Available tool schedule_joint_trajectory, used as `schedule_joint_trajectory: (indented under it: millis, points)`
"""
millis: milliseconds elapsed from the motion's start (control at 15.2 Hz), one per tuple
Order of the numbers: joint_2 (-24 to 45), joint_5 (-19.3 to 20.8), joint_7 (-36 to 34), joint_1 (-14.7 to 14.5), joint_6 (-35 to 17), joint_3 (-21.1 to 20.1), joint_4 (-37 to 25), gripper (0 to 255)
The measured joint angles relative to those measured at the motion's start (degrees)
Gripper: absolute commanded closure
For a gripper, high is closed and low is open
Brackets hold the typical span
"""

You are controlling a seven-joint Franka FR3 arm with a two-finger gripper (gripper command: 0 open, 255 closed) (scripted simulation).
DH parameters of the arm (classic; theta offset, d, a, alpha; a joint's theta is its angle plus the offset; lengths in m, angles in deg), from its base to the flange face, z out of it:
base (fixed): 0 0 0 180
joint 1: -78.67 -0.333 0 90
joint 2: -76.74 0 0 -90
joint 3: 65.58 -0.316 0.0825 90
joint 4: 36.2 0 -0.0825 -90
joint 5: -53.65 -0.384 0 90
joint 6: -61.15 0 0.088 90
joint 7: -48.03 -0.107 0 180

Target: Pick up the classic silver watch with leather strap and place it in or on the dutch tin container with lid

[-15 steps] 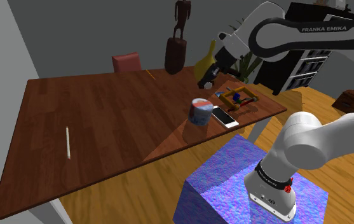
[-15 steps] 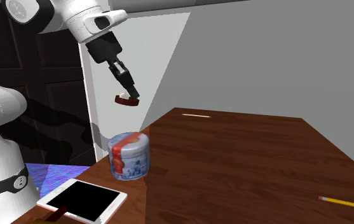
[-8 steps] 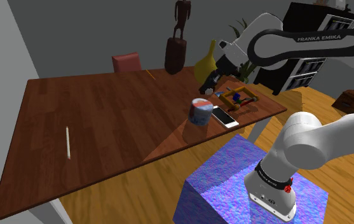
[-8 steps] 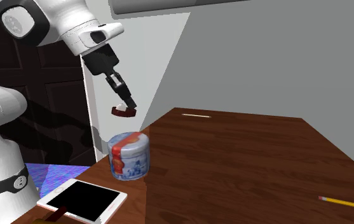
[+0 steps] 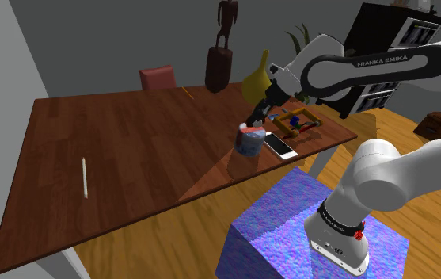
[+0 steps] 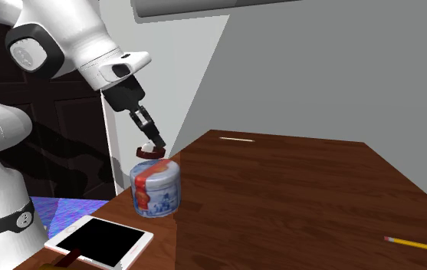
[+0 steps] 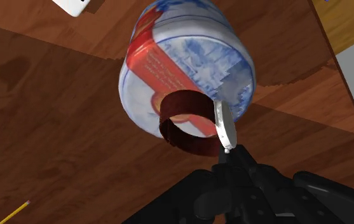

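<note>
Claw: the black claw [image 6: 151,145] is pinching the watch [image 6: 152,154] by its silver case, with the fingers pressed together on the case's lower edge.
Watch: it is hanging in the air just above the tin [image 6: 156,188], over the side of the lid nearer the arm. Its dark red-brown strap is forming a closed loop.
Wrist view: the claw [image 7: 228,150] is looking down past the watch [image 7: 191,145], and the tin [image 7: 188,57] is showing through the strap's loop. This view is making the silver case plain.
Second exterior view: no clear gap is showing between strap and lid, so I cannot tell whether they are touching.
Shoulder view: the claw [image 5: 252,122] and the tin [image 5: 249,141] are overlapping, and the watch is too small to make out.
Tin: it is standing upright on the brown worktop [image 5: 131,143], blue and white with a red band.
Phone: a white-framed phone [image 5: 280,145] is lying just beside the tin.
Far items: a white stick [image 5: 85,177] is lying well apart from the tin, and a yellow pencil [image 6: 415,244] is lying near an edge.
</note>
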Motion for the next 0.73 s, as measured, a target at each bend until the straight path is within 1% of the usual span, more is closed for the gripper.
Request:
schedule_joint_trajectory:
  millis: [198, 528, 594, 726]
  points:
    - [1.14, -0.49, 0.66, -0.54, -2.46, 0.37, 1.30, 255]
    - [1.31, -0.55, 0.82, -0.61, -2.83, 0.48, 1.47, 255]
    - [1.31, -0.55, 0.82, -0.61, -2.83, 0.48, 1.47, 0]
    - [1.31, -0.55, 0.82, -0.61, -2.83, 0.48, 1.47, 0]
